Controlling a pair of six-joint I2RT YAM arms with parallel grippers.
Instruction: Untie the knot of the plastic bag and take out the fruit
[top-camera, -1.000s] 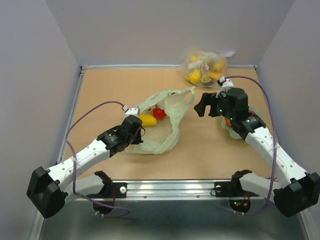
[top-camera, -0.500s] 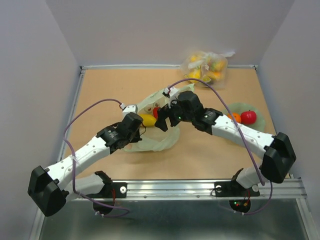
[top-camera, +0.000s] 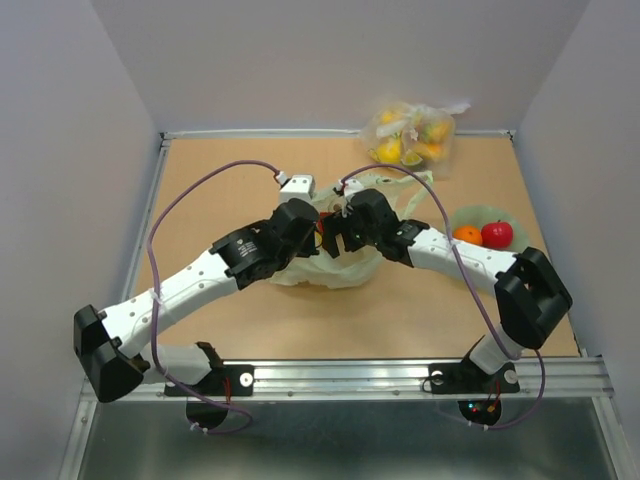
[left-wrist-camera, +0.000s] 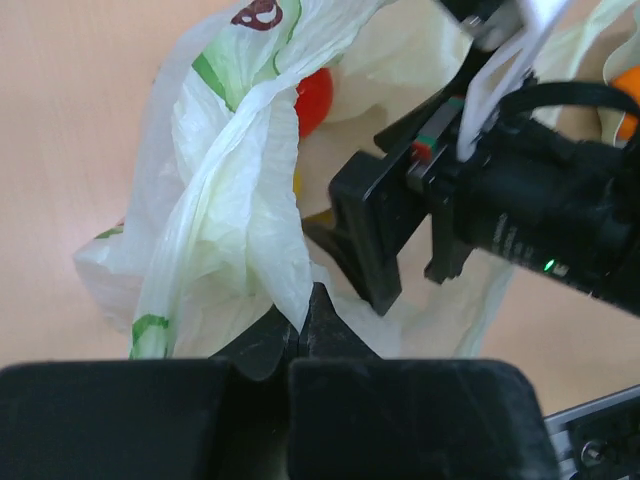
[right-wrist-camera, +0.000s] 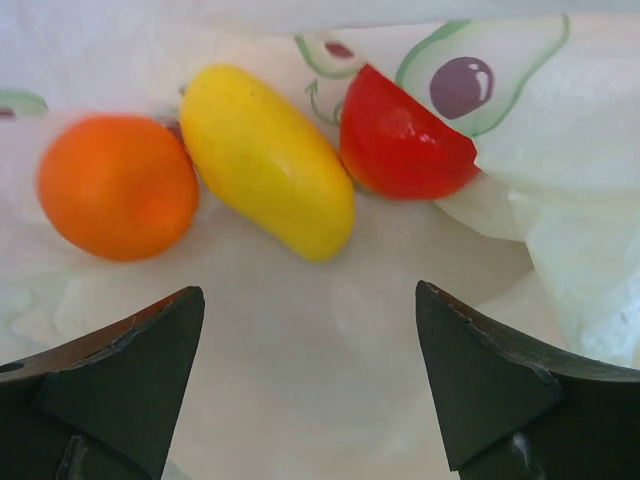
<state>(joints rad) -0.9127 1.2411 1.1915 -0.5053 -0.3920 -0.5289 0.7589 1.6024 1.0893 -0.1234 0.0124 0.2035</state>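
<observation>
The pale green plastic bag (top-camera: 345, 272) lies mid-table with its mouth spread; the knot is not in view. My left gripper (left-wrist-camera: 302, 305) is shut on a fold of the bag's edge (left-wrist-camera: 245, 200), holding it up. My right gripper (right-wrist-camera: 308, 290) is open and reaches into the mouth, apart from the fruit. Just beyond its fingertips, on the bag's inner plastic, lie an orange fruit (right-wrist-camera: 118, 187), a yellow mango (right-wrist-camera: 265, 160) and a red fruit (right-wrist-camera: 405, 140). From above, both grippers meet at the bag: the left gripper (top-camera: 312, 243) and the right gripper (top-camera: 332, 238).
A green plate (top-camera: 487, 215) at the right holds an orange (top-camera: 467, 235) and a red apple (top-camera: 497, 233). A clear bag of fruit (top-camera: 410, 135) sits against the back wall. Walls close in the table on three sides.
My right arm swung left from the plate to the bag's mouth. My left gripper pulled the bag's edge up and to the right, bunching the bag.
</observation>
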